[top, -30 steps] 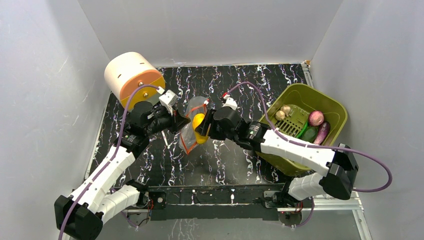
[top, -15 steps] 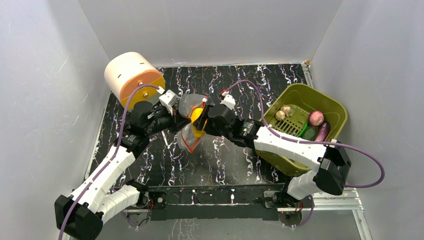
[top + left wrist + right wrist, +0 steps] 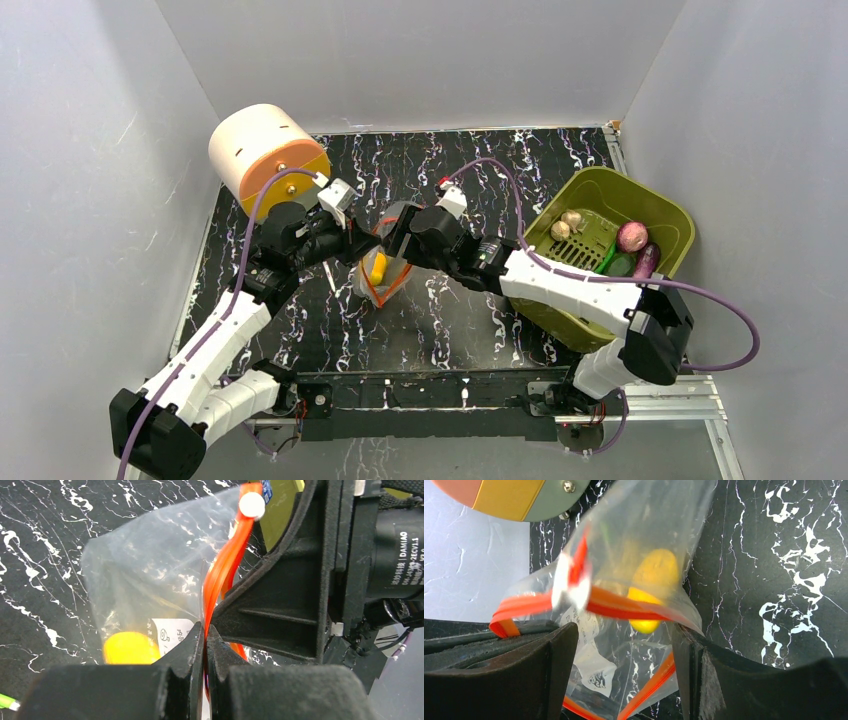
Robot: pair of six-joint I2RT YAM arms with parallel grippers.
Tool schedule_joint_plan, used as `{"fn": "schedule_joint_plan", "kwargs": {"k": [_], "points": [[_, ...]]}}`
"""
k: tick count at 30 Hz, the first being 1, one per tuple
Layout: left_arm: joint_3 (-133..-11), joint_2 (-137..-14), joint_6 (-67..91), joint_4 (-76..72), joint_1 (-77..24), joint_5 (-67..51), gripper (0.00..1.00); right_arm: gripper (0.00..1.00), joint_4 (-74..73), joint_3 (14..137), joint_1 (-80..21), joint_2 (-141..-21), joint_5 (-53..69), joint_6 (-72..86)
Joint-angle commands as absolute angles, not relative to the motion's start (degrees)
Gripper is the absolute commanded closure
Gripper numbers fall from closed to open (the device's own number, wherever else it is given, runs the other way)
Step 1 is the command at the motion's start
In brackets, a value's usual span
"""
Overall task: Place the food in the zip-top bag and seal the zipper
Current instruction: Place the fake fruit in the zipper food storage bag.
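A: What's just changed at the zip-top bag [image 3: 145,575]?

B: The yellow lemon [image 3: 129,648] has dropped. A second ago the right gripper [image 3: 624,630] had it at the mouth. Now it lies low inside the bag, and those jaws stand apart and empty, straddling the opening. The left gripper [image 3: 206,630] is clamped tight on the zipper [image 3: 225,565], holding that edge up.

A: So one piece is in?

B: One, I'd say — the rest sits well to the right of the bag in the green basket [image 3: 600,178]: the eggplant [image 3: 645,265], the pink-purple round piece [image 3: 631,236], beige lumps [image 3: 565,225] and a green piece [image 3: 618,268]. The mouth is open, so sealing is a long way off.

A: Any writing?

B: "DAMIAO" on the right arm's motor [image 3: 400,545], close against the bag. There's a white label [image 3: 172,630] on the bag, but the print is too small to read. Behind the bag to the left stands a cream-and-orange drum [image 3: 265,160].
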State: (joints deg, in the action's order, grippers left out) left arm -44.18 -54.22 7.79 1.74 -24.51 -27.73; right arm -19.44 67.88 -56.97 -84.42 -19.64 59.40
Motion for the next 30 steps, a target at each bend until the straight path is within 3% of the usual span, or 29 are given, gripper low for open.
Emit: {"fn": "schedule_joint_plan", "kwargs": {"k": [1,11,20,30], "points": [[-44.9,-54.1,7.7,1.3,-24.8,-25.7,1.00,0.33,-16.9,69.3,-57.1,-81.9,-21.0,56.4],[-45.1,-54.5,7.4,2.1,-24.8,-23.4,1.00,0.36,-19.6,69.9,-57.1,-75.0,-13.8,40.5],[-45.4,-53.8,6.5,3.1,-24.8,-23.9,1.00,0.37,-30.0,76.8,-55.7,-76.4,-28.0,29.6],[-45.2,-52.1,6.2,3.3,-24.8,-24.8,1.00,0.40,-33.1,81.1,-38.5,-78.5,-29.1,23.2]]}}
